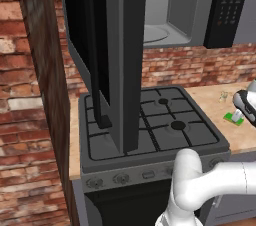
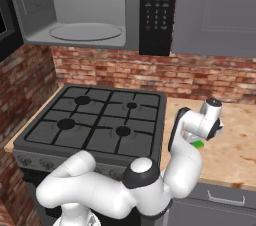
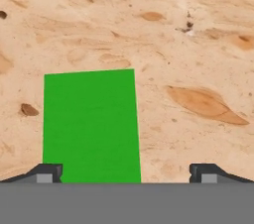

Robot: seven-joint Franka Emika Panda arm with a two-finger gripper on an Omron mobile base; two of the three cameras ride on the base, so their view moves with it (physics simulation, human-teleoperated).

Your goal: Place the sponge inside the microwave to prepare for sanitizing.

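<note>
The sponge (image 3: 91,126) lies flat on the tan counter, green top up, and shows as a small green patch (image 1: 233,118) right of the stove and as a green sliver (image 2: 198,144) under the hand. My gripper (image 3: 126,174) hangs just above it, open. Its fingertips (image 3: 49,172) are spread wide, and the sponge sits between them, nearer the left tip. The microwave (image 1: 165,27) hangs above the stove with its door (image 1: 117,60) swung fully open. The grey interior and round turntable (image 2: 86,31) are exposed, with the black keypad (image 2: 157,10) to their right.
A black gas stove (image 2: 95,120) sits below the microwave, left of the counter (image 2: 235,145). The open door hangs down over the stove's left half. A tiny pale clear object (image 1: 223,96) stands on the counter beyond the sponge. A brick wall runs behind.
</note>
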